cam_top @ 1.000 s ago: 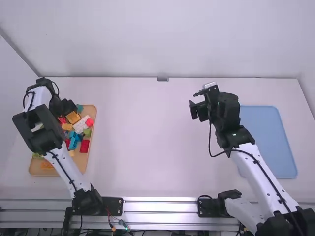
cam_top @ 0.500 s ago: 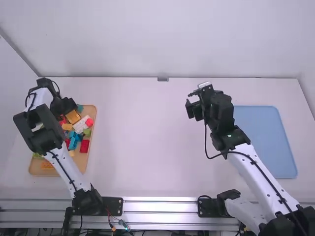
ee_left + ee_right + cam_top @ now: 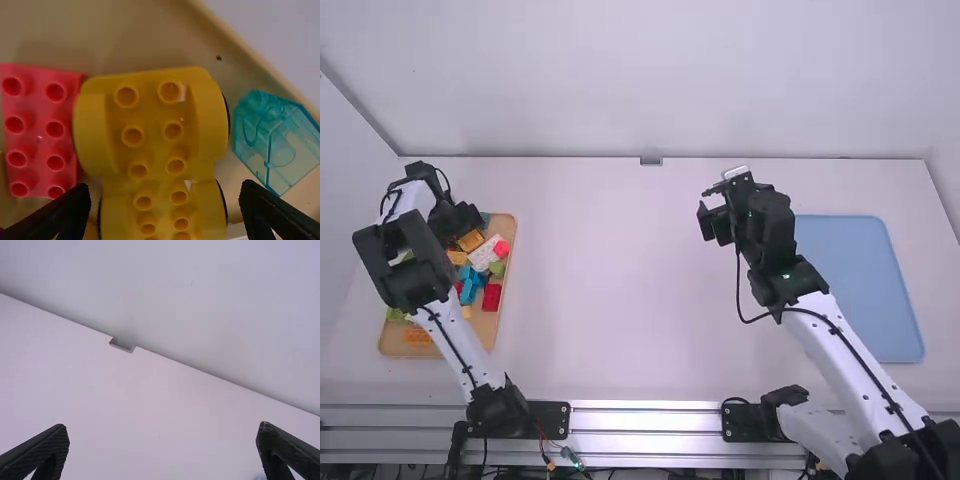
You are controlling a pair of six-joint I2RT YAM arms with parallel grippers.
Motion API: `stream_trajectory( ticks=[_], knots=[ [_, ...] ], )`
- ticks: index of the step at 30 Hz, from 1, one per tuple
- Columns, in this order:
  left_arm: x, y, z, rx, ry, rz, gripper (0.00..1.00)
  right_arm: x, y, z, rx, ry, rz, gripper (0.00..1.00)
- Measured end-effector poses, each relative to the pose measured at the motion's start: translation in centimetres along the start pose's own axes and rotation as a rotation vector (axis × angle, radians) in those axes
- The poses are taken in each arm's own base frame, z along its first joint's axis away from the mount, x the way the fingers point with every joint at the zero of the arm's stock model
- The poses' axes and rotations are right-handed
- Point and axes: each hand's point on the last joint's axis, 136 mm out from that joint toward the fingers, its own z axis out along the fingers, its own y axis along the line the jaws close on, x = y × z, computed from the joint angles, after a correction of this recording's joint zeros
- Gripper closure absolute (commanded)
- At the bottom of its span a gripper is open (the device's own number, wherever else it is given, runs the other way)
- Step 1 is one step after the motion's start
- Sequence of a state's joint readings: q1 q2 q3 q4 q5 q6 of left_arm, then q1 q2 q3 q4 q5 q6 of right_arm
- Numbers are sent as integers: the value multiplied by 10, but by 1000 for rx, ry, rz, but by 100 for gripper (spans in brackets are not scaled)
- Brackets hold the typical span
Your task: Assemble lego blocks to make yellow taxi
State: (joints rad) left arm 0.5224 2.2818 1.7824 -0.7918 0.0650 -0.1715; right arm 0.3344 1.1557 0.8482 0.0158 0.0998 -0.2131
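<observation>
Left tool (image 3: 468, 217), at ten o'clock on the desk (image 3: 610, 300), is apart, maybe above yellow blocks (image 3: 154, 134). Right tool (image 3: 714, 224) is apart too.

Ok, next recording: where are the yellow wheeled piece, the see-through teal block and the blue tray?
Yellow wheeled piece (image 3: 154, 135): left wrist view, top face between studs.
See-through teal block (image 3: 274, 139): left wrist view, middle of its body.
Blue tray (image 3: 870, 290): high view, bare flat middle.
</observation>
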Motion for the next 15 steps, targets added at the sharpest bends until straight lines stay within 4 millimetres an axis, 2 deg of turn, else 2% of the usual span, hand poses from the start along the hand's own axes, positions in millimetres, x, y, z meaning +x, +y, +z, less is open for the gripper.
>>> stream_trajectory(
  ticks=[5, 15],
  knots=[
    [4, -11, 1, -26, 2, 33, 18, 0, 0, 0, 0, 0, 0, 1],
    [5, -3, 6, -96, -15, -6, 18, 0, 0, 0, 0, 0, 0, 1]
  ],
)
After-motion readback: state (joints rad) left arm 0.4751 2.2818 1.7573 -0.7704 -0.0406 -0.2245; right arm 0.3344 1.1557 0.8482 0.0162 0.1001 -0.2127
